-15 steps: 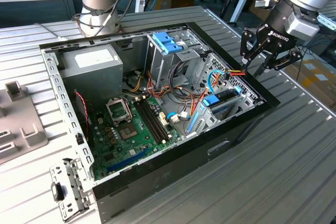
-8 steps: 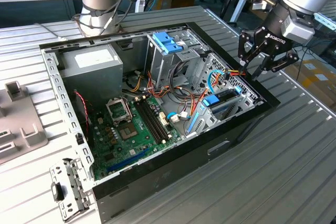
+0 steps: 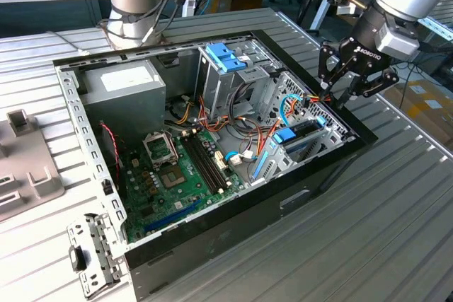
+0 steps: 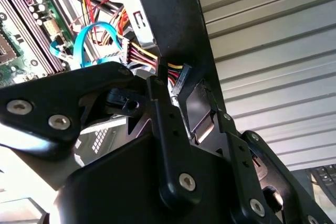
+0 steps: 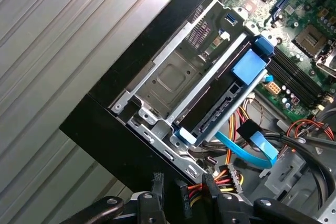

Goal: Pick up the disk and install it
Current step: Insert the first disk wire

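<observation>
The disk (image 3: 304, 138) lies in the drive bay at the case's corner on the exterior view's right, dark with bright blue rails and a blue tab. The first wrist view shows the disk (image 5: 218, 103) seated along the metal bay, tab end toward the motherboard. My gripper (image 3: 328, 95) hangs over the case's rim just beyond the bay. In both wrist views its fingers (image 5: 157, 188) stand part open around a black power connector (image 5: 184, 200) on red, yellow and black wires. The same connector (image 4: 177, 74) sits at the tips of my gripper (image 4: 178, 92).
The open computer case (image 3: 233, 213) rests on a ribbed metal table. Inside it are a grey power supply (image 3: 120, 93), the motherboard (image 3: 177, 175), a blue-latched drive cage (image 3: 225, 58) and a pale blue data cable (image 5: 247, 150). A grey fixture (image 3: 25, 175) stands at the exterior view's left.
</observation>
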Motion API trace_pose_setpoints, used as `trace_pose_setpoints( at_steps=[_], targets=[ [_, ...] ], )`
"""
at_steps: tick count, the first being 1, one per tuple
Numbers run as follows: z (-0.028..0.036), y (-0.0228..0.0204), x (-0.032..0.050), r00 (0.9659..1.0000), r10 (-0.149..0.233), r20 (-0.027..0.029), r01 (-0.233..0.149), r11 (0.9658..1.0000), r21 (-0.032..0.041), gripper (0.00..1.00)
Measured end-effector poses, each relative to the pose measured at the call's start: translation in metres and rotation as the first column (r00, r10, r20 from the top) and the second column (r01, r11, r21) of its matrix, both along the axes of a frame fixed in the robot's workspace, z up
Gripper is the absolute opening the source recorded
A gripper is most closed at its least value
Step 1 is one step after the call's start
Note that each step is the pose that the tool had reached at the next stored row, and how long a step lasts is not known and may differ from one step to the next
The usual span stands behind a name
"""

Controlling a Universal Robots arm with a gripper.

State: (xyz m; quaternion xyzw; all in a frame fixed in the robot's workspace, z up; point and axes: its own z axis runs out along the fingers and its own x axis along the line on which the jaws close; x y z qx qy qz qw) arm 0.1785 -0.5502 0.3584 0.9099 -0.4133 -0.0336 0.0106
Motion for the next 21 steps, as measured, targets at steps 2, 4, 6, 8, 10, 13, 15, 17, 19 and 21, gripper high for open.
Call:
trace_pose_setpoints(
  at_steps=[2, 4, 6, 8, 10, 13, 15, 17, 19, 21],
  targets=[
    [-0.0001, 0.0001, 0.0003, 0.9985, 0.054, 0.0000, -0.054, 0.9985, 0.0003, 0.42],
    [0.0000, 0.0000, 0.0003, 0.9979, 0.065, 0.0000, -0.065, 0.9979, 0.0002, 0.42],
    [0.0000, 0.0001, 0.0003, 0.9979, 0.065, 0.0000, -0.065, 0.9979, 0.0001, 0.42],
    [0.0000, 0.0001, 0.0004, 0.9979, 0.066, 0.0000, -0.066, 0.9979, 0.0001, 0.42],
    [0.0000, 0.0001, 0.0004, 0.9978, 0.066, 0.0000, -0.066, 0.9978, 0.0001, 0.41],
    [0.0002, 0.0001, 0.0004, 0.9978, 0.066, 0.0000, -0.066, 0.9978, -0.0004, 0.28],
    [0.0001, 0.0001, 0.0004, 0.9978, 0.066, 0.0000, -0.066, 0.9978, -0.0002, 0.20],
    [0.0000, 0.0001, 0.0004, 0.9978, 0.067, 0.0000, -0.067, 0.9978, 0.0001, 0.20],
    [0.0000, 0.0001, 0.0003, 0.9978, 0.067, 0.0000, -0.067, 0.9978, 0.0001, 0.20],
    [0.0000, 0.0001, 0.0004, 0.9977, 0.067, 0.0000, -0.067, 0.9977, 0.0001, 0.20]
  ],
)
